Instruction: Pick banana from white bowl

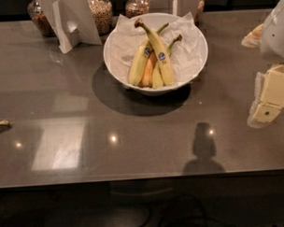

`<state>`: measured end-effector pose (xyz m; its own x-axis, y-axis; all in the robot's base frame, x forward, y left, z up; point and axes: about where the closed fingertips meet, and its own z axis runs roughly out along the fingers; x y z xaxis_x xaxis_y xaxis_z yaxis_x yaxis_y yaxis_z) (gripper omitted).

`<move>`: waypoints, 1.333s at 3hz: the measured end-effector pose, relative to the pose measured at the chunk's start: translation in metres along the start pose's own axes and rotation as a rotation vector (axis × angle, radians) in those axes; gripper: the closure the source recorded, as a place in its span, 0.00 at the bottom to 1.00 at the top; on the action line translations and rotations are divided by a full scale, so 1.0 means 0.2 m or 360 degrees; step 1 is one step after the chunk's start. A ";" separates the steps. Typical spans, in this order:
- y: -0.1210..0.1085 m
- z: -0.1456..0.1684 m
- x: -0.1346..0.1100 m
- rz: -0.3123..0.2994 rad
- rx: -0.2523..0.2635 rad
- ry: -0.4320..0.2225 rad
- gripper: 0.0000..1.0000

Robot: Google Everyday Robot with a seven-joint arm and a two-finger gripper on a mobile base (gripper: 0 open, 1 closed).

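The banana point(159, 49) is the longest yellow one, with a dark brown stem tip pointing to the back and a blue oval sticker at mid-length. It lies on top of the other bananas in the white bowl point(201, 48), which is lined with white paper and stands at the back middle of the table. A paler banana with a sticker point(137, 66) lies to its left, and a short orange-tinted one point(148, 73) lies between them. My gripper point(268, 101) hangs at the right edge of the view, well to the right of the bowl and nearer the front, holding nothing that shows.
Several glass jars of grains point(101, 14) stand along the back edge. A white folded card stand point(71, 19) is left of the bowl. A small stem-like object point(0, 124) pokes in at the left edge. The table's front edge point(144, 180) runs across the lower view.
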<state>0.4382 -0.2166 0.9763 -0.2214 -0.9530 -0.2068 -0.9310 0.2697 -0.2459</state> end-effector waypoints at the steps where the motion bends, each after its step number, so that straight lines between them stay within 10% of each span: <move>1: 0.00 0.00 0.00 0.0000 0.0000 0.0000 0.00; 4: -0.35 0.15 -0.42 0.0178 0.0176 -0.0471 0.00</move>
<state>0.5313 -0.1513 0.9818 -0.2114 -0.8395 -0.5006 -0.8649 0.3993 -0.3043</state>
